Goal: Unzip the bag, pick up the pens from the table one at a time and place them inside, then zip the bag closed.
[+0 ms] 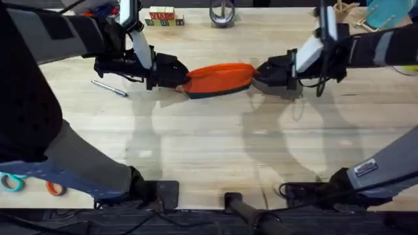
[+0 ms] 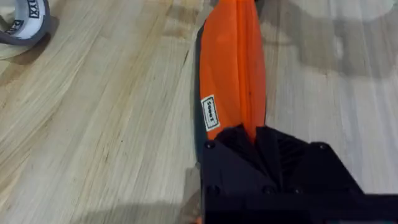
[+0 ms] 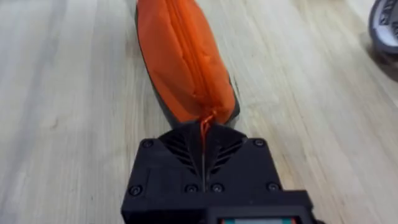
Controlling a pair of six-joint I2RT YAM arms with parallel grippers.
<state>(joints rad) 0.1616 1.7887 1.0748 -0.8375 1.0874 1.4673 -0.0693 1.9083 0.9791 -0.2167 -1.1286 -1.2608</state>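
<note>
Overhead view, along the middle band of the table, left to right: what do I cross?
Silver pen → left gripper → bag → right gripper.

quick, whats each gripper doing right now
Left gripper: shut on one end of the bag.
Right gripper: shut on the small orange pull at the bag's other end.
</note>
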